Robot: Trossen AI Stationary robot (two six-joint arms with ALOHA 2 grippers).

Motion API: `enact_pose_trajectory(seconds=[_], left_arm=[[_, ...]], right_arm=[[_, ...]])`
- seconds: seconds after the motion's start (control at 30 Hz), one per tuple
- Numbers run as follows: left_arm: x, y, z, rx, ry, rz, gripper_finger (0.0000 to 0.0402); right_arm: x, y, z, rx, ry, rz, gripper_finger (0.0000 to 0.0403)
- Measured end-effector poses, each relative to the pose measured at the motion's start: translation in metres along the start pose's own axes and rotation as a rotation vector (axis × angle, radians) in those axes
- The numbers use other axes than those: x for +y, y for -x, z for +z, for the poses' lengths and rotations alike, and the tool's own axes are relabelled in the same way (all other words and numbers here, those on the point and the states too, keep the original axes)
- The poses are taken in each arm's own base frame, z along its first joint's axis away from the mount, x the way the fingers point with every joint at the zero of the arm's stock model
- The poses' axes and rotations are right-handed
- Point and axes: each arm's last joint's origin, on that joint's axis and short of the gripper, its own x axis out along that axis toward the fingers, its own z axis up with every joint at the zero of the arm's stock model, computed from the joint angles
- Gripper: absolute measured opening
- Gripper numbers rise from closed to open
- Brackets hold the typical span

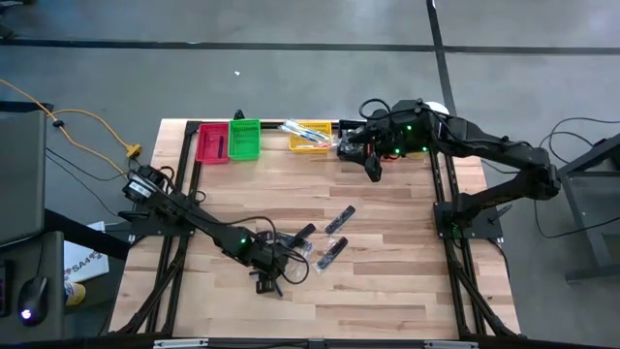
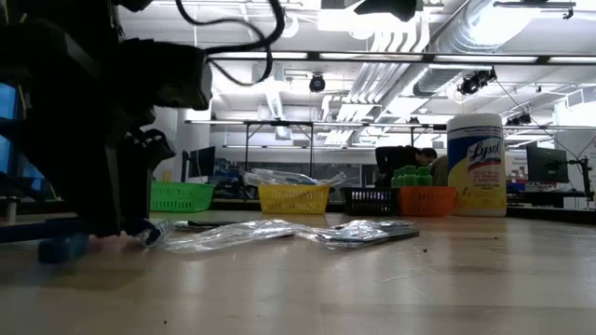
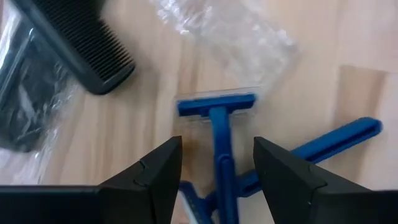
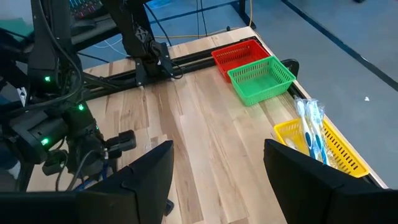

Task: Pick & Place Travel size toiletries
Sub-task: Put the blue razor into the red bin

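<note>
In the left wrist view a blue razor (image 3: 217,122) lies flat on the wood with its head pointing away from the gripper. A second blue razor (image 3: 336,139) crosses under its handle. My left gripper (image 3: 217,143) is open and low over them near the table's front left, one finger on each side of the first razor's handle, apart from it. A black comb (image 3: 81,37) and clear wrappers (image 3: 230,34) lie just beyond. My right gripper (image 4: 217,168) hangs open, high over the far right of the table (image 1: 373,167). Clear-wrapped toothbrushes (image 4: 311,124) lie in the yellow bin (image 1: 310,137).
Red (image 1: 211,144), green (image 1: 244,138) and yellow bins line the far edge. Wrapped black combs (image 1: 338,222) lie mid-table. In the low view an orange bin (image 2: 426,199) with green bottles (image 2: 410,176) and a large white jar (image 2: 475,166) stand at the far right.
</note>
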Motion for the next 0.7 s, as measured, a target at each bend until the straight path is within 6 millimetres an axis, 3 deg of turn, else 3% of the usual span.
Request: enact_pose_trajectory(seconds=[0.3,0.7], left_arm=[[0.0019,-0.0003,-0.0016,0.009,0.035,0.03,0.0183],[0.001,0.001,-0.0014,0.021,0.037,0.007,0.0053]], right_arm=[[0.0,0.0,0.0,0.0,0.007,0.0,0.0238],[0.0,0.0,0.0,0.0,0.01,0.0,0.0238]])
